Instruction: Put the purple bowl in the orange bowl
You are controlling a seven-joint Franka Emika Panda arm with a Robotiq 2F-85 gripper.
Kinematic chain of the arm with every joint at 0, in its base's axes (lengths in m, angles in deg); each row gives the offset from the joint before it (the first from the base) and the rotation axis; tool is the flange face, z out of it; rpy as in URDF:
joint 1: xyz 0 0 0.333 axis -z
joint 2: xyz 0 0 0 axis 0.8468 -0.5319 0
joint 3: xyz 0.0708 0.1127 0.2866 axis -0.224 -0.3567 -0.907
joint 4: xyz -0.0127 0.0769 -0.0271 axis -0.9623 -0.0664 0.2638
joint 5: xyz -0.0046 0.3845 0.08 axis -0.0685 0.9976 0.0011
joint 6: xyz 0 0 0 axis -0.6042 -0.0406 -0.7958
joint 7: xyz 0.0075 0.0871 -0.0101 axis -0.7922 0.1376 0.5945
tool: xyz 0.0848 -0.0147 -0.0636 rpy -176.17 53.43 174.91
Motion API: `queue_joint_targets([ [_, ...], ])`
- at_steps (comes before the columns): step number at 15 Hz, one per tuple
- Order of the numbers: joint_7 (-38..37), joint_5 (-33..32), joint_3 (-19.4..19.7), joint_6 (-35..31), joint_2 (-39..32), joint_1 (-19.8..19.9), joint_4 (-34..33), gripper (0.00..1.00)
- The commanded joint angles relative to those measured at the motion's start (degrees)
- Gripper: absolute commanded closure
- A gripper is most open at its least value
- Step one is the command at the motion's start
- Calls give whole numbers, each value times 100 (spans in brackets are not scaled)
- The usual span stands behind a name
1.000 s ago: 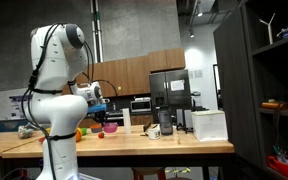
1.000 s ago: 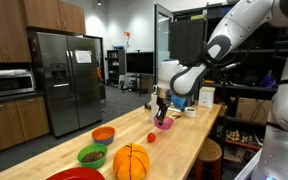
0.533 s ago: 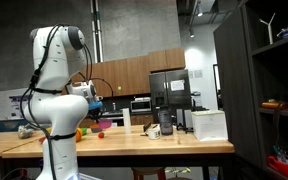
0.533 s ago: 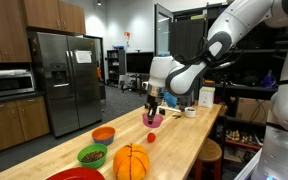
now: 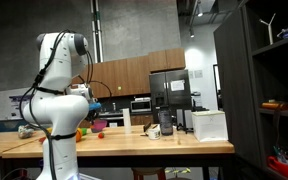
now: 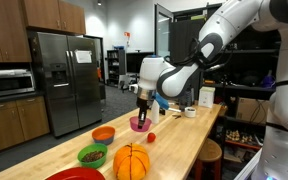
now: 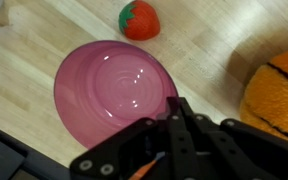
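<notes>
- Steel-grey refrigerator (image 6: pixel 69 80) stands at the far left in an exterior view, behind the long light wooden counter (image 6: pixel 189 150).
- At the counter's near left end sits a dark red round dish (image 6: pixel 72 175), cut off by the frame edge.
- Just past it is a green round bowl (image 6: pixel 91 154) with something dark inside.
- Farther along is the orange bowl (image 6: pixel 103 133), a shallow round plastic one resting flat on the wood.
- A plump orange ball with dark seams (image 6: pixel 131 161) lies just right of the green bowl. The wrist view shows it at the right edge (image 7: pixel 279 95).
- The purple bowl (image 6: pixel 140 124), a small round pink-magenta plastic one, hangs upright under the pincer. It is to the right of the orange bowl and apart from it, and seems clear of the counter.
- In the wrist view the purple bowl (image 7: pixel 114 90) fills the middle, its hollow facing the camera, with bare wood around it.
- The black gripper (image 6: pixel 141 112) points down and is clamped on the bowl's rim. In the wrist view the gripper (image 7: pixel 176 112) comes in from the bottom, one finger lying over the near right edge of the bowl.
- A small red toy strawberry with a green top (image 6: pixel 151 137) lies on the wood just right of the bowl. In the wrist view it sits beyond the bowl (image 7: pixel 139 20), not touching it.
- The white robot arm (image 6: pixel 234 30) reaches in from the upper right.
- In an exterior view a white rectangular box (image 5: pixel 209 124) stands at the counter's right end, well apart from the arm (image 5: pixel 54 90).
</notes>
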Motion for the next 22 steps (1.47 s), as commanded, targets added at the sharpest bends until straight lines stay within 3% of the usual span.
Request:
queue_joint_targets([
  [1,572,-185,-9,19,-377,-76,-434,99],
  [14,1863,-751,-137,78,-1289,-265,-1589,99],
  [22,2612,-678,-243,143,-1925,-229,-2419,99],
])
